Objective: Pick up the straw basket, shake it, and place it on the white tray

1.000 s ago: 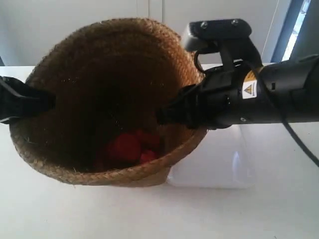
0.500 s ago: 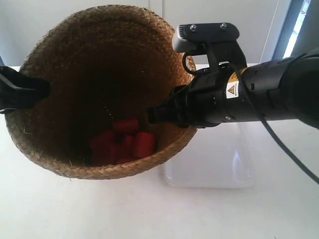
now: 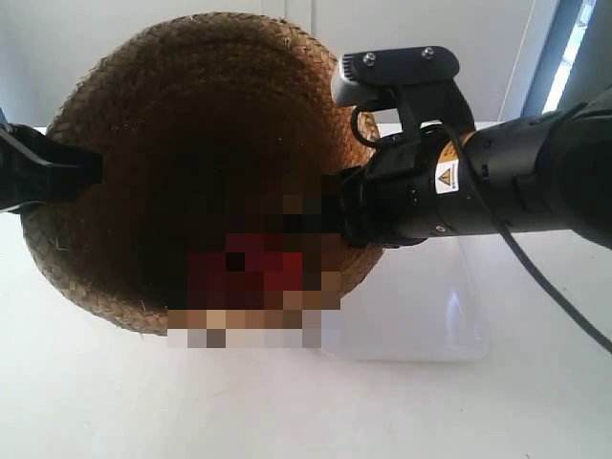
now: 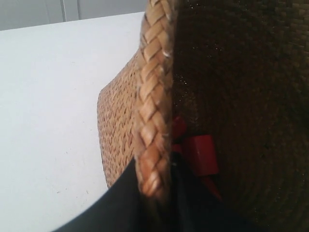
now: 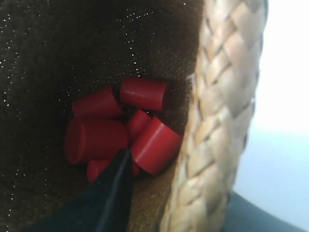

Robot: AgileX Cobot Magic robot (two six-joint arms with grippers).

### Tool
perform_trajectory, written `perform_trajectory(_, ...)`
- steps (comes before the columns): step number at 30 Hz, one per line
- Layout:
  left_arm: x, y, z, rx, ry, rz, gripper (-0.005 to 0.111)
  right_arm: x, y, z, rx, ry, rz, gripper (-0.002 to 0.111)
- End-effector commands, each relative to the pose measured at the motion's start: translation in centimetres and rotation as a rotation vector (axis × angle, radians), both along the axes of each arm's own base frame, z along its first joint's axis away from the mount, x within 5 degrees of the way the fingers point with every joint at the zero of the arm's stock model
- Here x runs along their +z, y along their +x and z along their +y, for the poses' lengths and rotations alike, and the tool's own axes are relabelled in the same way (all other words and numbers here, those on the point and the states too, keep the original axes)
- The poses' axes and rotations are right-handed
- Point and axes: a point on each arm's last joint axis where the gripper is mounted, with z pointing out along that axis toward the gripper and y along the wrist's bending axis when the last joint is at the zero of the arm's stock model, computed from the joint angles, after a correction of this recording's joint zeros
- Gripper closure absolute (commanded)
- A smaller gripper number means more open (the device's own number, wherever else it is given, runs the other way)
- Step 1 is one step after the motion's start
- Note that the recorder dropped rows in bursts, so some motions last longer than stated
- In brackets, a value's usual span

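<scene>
1. Woven straw fills the nearest part of the scene. The straw basket (image 3: pixel 201 172) is held tipped, with its dark mouth turned toward the exterior camera. Its lowest edge is blurred there, so clearance from the white table (image 3: pixel 96 411) below the basket cannot be confirmed.
2. Inside the basket, red cylinders (image 5: pixel 96 137) are heaped in the lowest part of the lining, as is expected of loose pieces in a tilted vessel.
3. One side of the basket's braided rim (image 4: pixel 152 121) is clamped by the left gripper (image 4: pixel 154 198), with one dark finger inside and one outside. The opposite side is pinched likewise by the right gripper (image 5: pixel 183 205). Two opposed grips are judged necessary, since no handles are seen and a soft wall would sag from one hold.
4. In the exterior view, the basket is flanked by the arm at the exterior view's left (image 3: pixel 43 177) and the arm at the exterior view's right (image 3: pixel 478 182).
5. Beyond the basket, toward the exterior view's right, the white tray (image 3: pixel 411 316) lies flat on the table and is partly hidden by the basket. The basket is not yet set on it. The shake is judged to be in hand, with the carry across and the lowering left to do.
6. Farthest from the basket, a pale wall (image 3: pixel 143 38) is seen.
</scene>
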Motion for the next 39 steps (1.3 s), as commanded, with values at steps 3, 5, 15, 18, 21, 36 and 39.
perform_trajectory(3, 2.8, -0.8, 0.3, -0.005, 0.007, -0.137, 0.107, 3.3, -1.1, -0.7, 0.034, -0.048, -0.056, 0.108)
perform_trajectory(5, 6.3, -3.1, 0.5, -0.041, -0.018, -0.235, 0.107, 7.8, -3.2, -1.7, 0.05, 0.004, -0.165, 0.108)
perform_trajectory(15, 0.7, -1.6, 0.7, -0.019, 0.089, -0.113, 0.107, 1.3, -1.9, -1.3, 0.007, 0.033, -0.09, 0.108)
perform_trajectory(18, 1.2, -1.4, 1.1, 0.019, 0.083, -0.163, 0.107, 2.7, -2.0, -1.4, 0.012, 0.06, -0.153, 0.108)
perform_trajectory(21, 0.9, -1.3, 1.0, 0.024, 0.051, -0.125, 0.107, 2.8, -2.0, -1.4, 0.012, 0.059, -0.153, 0.108)
perform_trajectory(36, 0.8, -1.2, 0.9, 0.061, -0.019, -0.085, 0.107, 0.0, -1.2, -0.9, 0.007, -0.028, -0.012, 0.108)
perform_trajectory(39, 0.3, -1.2, 0.9, 0.054, 0.0, -0.071, 0.107, -0.6, -1.1, -0.9, 0.008, -0.033, -0.003, 0.108)
